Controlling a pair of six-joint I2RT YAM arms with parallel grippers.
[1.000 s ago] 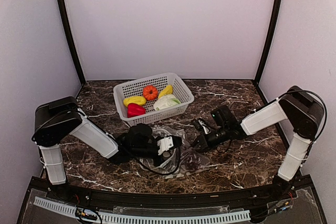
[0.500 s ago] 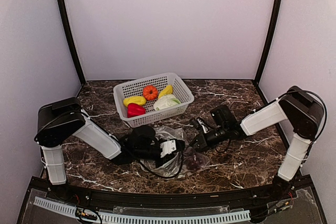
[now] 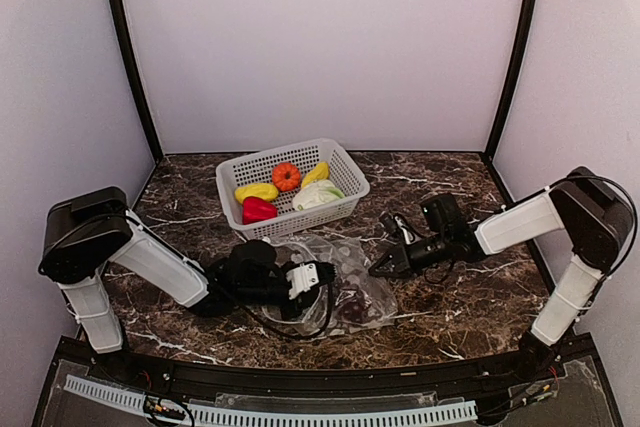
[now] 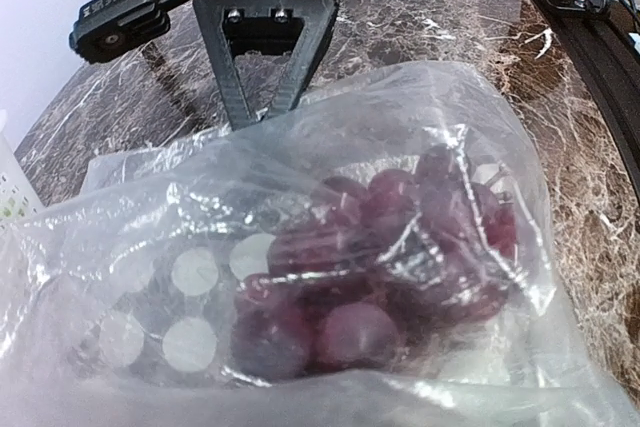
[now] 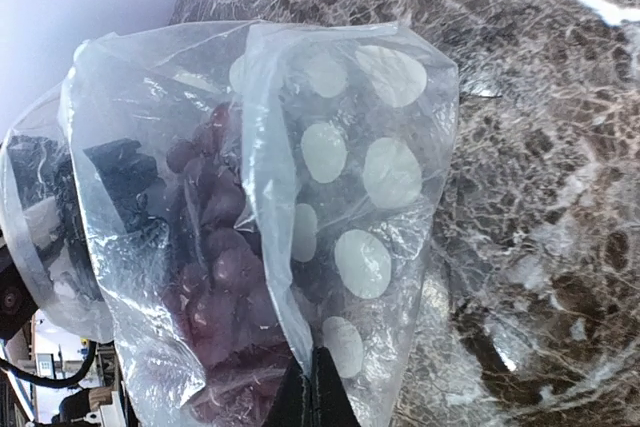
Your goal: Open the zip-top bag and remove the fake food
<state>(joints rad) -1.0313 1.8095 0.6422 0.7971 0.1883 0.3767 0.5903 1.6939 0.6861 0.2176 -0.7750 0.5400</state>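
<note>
The zip-top bag (image 3: 345,282), clear with white dots, lies stretched between my two grippers. Dark purple grapes (image 4: 380,277) sit inside it and also show in the right wrist view as grapes (image 5: 215,247). My right gripper (image 5: 313,359) is shut on a fold of the bag's film (image 5: 270,197) on the bag's right side. My left gripper (image 3: 322,282) is at the bag's left edge. Its fingers are hidden under plastic drawn up against the camera. The other fake food, yellow (image 3: 256,191), red (image 3: 258,210), orange (image 3: 286,176) and pale green-white (image 3: 318,196) pieces, lies in the basket.
A white perforated basket (image 3: 300,222) stands behind the bag at centre left. Purple walls close in the marble table (image 3: 450,317) on three sides. The right gripper (image 4: 262,112) shows beyond the bag in the left wrist view.
My left arm has drawn back to the left with its jaws closing at the bag's edge. The right gripper has shifted right with its fold. The bag is spread flatter.
</note>
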